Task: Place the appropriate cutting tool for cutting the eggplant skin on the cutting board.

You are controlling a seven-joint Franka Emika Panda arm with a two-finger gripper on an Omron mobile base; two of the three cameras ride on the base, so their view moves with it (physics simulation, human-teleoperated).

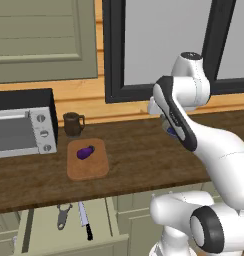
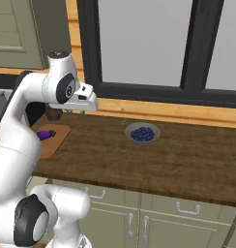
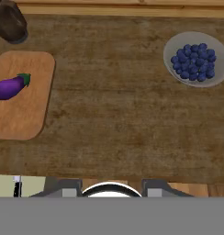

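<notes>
Barely begun: the peeler (image 1: pixel 64 215) lies in the open drawer (image 1: pixel 44 232) below the counter's (image 1: pixel 144 160) front edge, the board (image 1: pixel 87 161) holds only the eggplant (image 1: pixel 85 152), and the fingers are wide apart.

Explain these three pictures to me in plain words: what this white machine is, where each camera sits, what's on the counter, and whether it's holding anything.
The white machine is a robot arm in a simulated kitchen. Two pictures come from cameras behind it, left and right; the third looks down from its hand.

On the wooden counter lie a cutting board carrying a small purple eggplant, a dark mug beside a toaster oven, and a bowl of blueberries.

Below the counter an open drawer holds a grey peeler and a black-handled knife.

The gripper hangs above the counter; it is open, and nothing appears in it.
</notes>
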